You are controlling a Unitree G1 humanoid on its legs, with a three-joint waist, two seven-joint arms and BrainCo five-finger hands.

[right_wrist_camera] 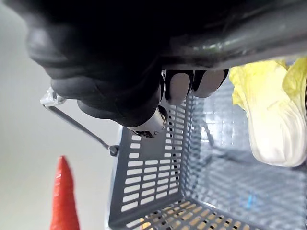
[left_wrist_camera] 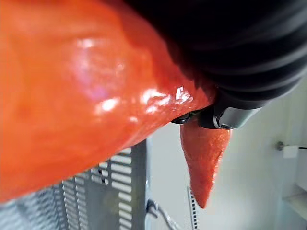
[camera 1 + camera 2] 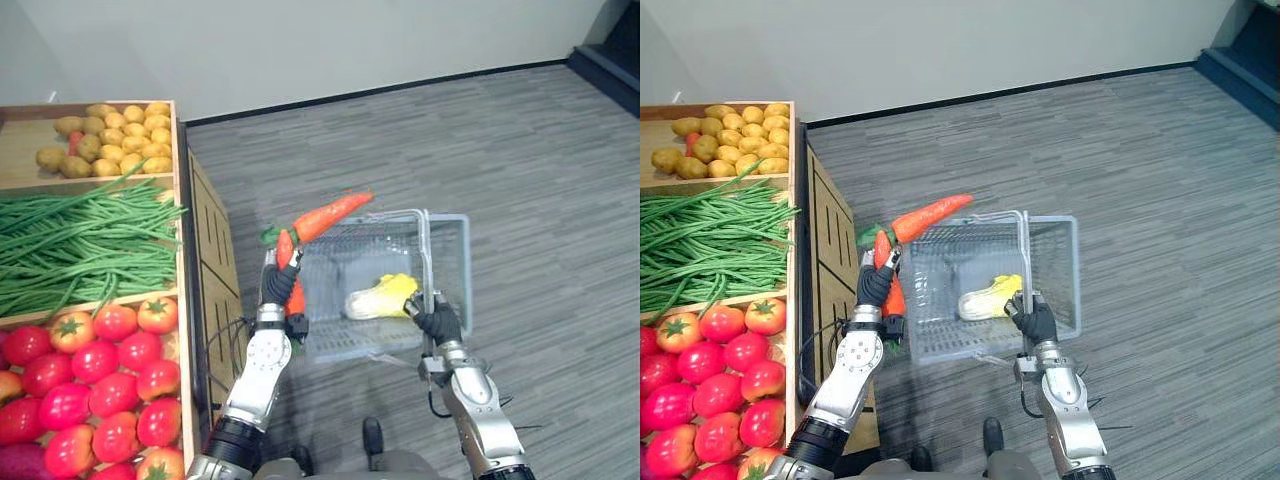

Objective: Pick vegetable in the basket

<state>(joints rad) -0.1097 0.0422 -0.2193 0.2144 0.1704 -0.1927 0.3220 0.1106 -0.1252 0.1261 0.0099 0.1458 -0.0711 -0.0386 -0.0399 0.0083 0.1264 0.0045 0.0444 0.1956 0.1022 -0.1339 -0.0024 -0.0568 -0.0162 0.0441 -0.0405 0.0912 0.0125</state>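
Observation:
My left hand [image 3: 279, 284] is shut on two orange carrots beside the left rim of the grey plastic basket [image 3: 452, 245]. The longer carrot [image 3: 330, 215] slants up over the basket's back left corner. The shorter carrot [image 3: 285, 248] stands nearly upright through the hand, its tip [image 2: 204, 163] showing in the left wrist view. My right hand [image 3: 440, 323] is shut on the basket's metal handle [image 3: 424, 250] and holds the basket off the floor. A pale yellow cabbage [image 3: 380, 297] lies inside the basket, also seen past the fingers [image 1: 268, 120].
A wooden produce stand [image 3: 182, 260] fills the left side, with potatoes [image 3: 115, 135] at the back, green beans [image 3: 80, 240] in the middle and tomatoes [image 3: 90, 370] in front. Grey carpet [image 3: 540, 180] stretches to the right, up to a pale wall.

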